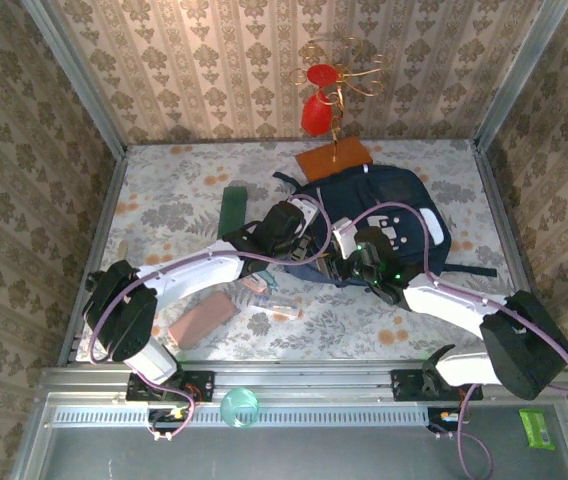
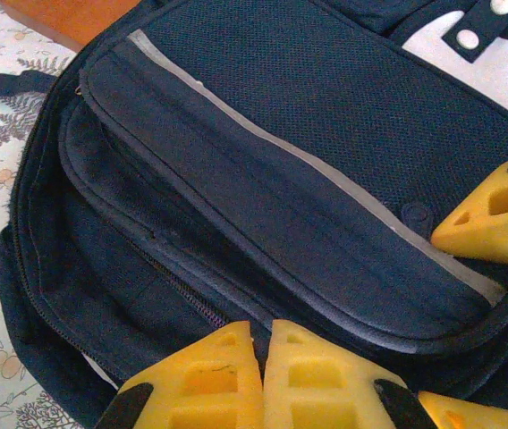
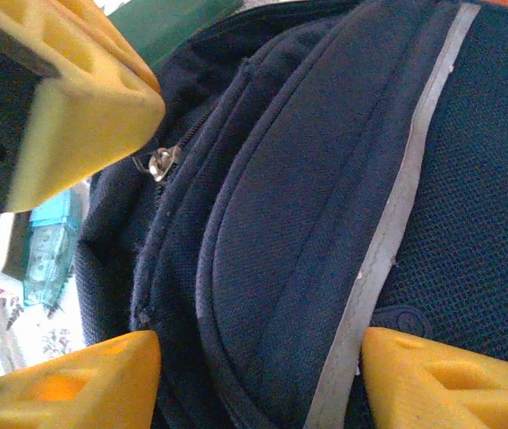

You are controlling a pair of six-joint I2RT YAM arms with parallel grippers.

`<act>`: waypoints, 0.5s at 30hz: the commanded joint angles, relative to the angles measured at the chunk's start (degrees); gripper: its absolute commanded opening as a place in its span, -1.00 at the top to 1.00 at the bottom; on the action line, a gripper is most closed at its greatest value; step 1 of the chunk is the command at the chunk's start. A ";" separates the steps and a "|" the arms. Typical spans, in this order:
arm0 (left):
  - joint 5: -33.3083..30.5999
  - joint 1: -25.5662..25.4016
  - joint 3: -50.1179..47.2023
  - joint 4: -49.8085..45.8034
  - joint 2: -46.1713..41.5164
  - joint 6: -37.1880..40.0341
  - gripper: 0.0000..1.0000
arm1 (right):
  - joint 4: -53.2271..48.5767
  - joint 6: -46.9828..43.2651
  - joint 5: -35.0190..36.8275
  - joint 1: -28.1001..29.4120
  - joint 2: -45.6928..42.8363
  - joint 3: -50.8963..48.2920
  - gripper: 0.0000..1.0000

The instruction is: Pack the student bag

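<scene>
Navy student bag (image 1: 389, 195), grey trim

Student bag (image 2: 308, 107): matt navy woven cloth, coarse mesh texture, with a smooth grey trim strip (image 2: 325, 170). Zip pull (image 3: 158, 164): shiny metal. Table (image 1: 164, 190): matt floral covering.

Item count: one large dark navy fabric backpack (image 1: 404, 215); one flat orange-brown rectangular book (image 1: 334, 157); one flat dark green rectangular book (image 1: 234, 210); one pinkish-brown rectangular block (image 1: 202, 320); one translucent teal round object (image 1: 239, 408); one green packet (image 1: 537, 428); one red-and-gold ornament (image 1: 322, 95); two yellow-fingered units, the left end effector (image 2: 261, 335) and the right end effector (image 3: 260, 344).
</scene>
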 commanded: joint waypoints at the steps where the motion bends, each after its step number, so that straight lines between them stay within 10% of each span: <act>1: 1.09 -0.48 0.87 0.74 -2.76 -0.38 1.00 | 1.98 -0.57 3.43 0.34 1.33 2.14 -0.12; 8: -1.26 -0.28 0.32 0.24 -2.30 0.45 1.00 | 2.56 -0.85 7.87 0.25 0.71 0.68 0.68; 15: -4.43 1.47 0.08 -0.57 -0.93 2.28 1.00 | 0.79 0.69 9.03 0.16 -4.74 -1.81 1.00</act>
